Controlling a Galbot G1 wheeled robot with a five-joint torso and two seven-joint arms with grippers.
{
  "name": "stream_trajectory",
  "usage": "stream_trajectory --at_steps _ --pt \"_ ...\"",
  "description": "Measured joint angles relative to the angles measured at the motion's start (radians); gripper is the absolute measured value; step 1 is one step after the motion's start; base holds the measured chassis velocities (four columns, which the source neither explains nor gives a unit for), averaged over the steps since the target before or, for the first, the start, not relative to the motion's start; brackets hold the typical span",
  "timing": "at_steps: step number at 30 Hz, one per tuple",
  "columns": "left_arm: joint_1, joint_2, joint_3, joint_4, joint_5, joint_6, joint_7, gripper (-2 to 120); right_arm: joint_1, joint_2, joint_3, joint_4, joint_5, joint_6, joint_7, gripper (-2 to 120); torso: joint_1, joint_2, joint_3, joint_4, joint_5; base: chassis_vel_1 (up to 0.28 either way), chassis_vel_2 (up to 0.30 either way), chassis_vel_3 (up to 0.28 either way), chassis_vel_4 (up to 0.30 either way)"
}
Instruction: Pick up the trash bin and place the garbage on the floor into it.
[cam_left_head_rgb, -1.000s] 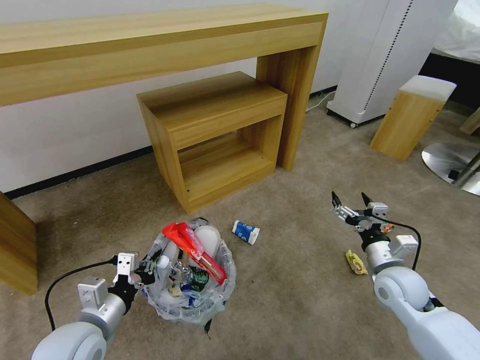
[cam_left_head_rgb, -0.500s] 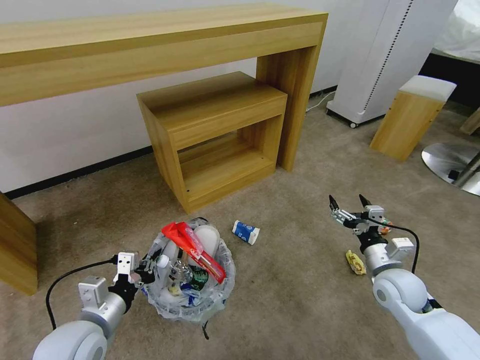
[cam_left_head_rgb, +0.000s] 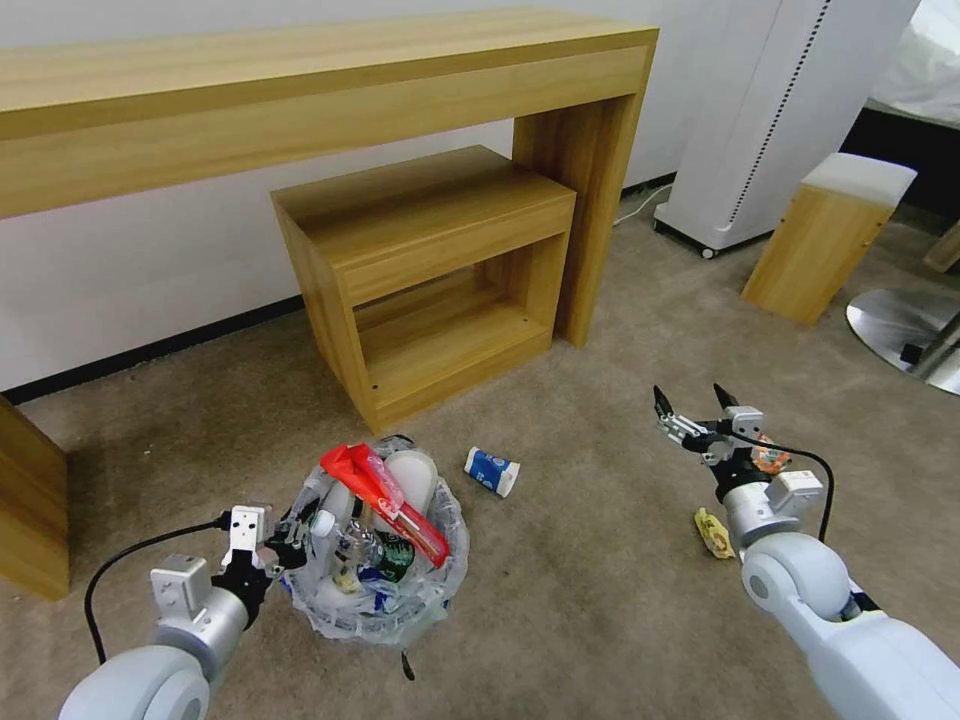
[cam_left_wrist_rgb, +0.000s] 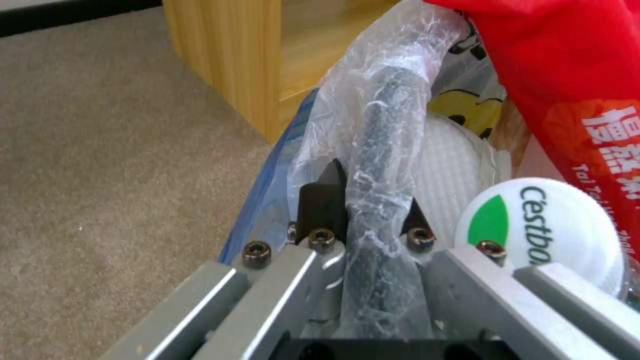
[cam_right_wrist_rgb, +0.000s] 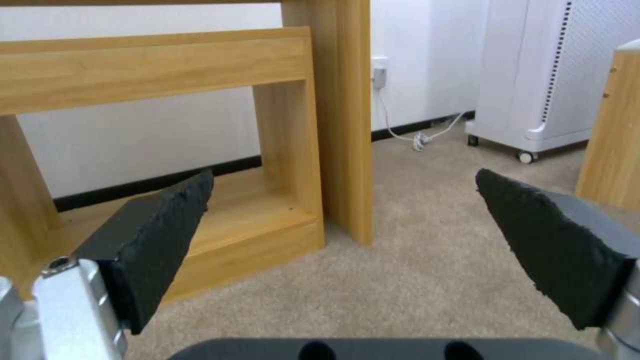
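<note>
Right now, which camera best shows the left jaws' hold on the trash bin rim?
The left wrist view: the left gripper has its jaws shut on the bag-covered rim of the trash bin. The head view shows the whole bin, the grip itself small. The right wrist view faces the wooden furniture.

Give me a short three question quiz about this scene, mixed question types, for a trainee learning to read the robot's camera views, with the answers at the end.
1. True or false: the right gripper is holding the blue-white carton.
2. Multiple choice: what are the left gripper fingers closed on? A) the bag-covered rim of the trash bin B) the red wrapper C) a white bottle cap
3. Fill in: the yellow wrapper lies on the ____.

Key
1. False. The right gripper is open and empty, held above the carpet; the carton lies on the floor beside the bin.
2. A
3. Carpet, close beside the right arm.
</note>
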Motion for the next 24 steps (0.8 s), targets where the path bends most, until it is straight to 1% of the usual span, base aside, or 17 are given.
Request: stream_trajectory --at_steps 3,9,11,13,24 --pt "-0.001 -0.001 -0.002 0.001 0.0 0.0 0.0 3 0.0 -0.001 0.0 0.001 0.0 0.001 0.0 100 0.0 0.0 0.0 0.0 0.0 0.0 0.0 0.0 0.0" --pt "-0.024 0.001 -0.031 0.045 -0.009 -0.005 -0.004 3 0.009 -0.005 -0.003 0.005 0.003 0.004 0.0 100 0.0 0.0 0.0 -0.0002 0.0 0.0 0.0 0.0 0.0" --pt "-0.026 0.002 -0.033 0.049 -0.01 -0.005 -0.004 3 0.012 -0.004 -0.006 0.005 0.002 0.004 0.0 100 0.0 0.0 0.0 -0.0002 -0.0001 0.0 0.0 0.0 0.0" --pt "-0.037 0.004 -0.046 0.065 -0.017 -0.007 -0.006 3 0.025 0.0 -0.021 -0.001 0.001 0.003 -0.001 100 0.0 0.0 0.0 0.0 -0.0001 0.0 0.0 0.0 0.0" --pt "-0.047 0.02 -0.077 0.085 -0.042 -0.008 -0.011 3 0.088 0.014 -0.074 -0.034 -0.002 -0.001 -0.002 100 0.0 0.0 0.0 0.0 -0.0002 0.0 0.0 0.0 0.0"
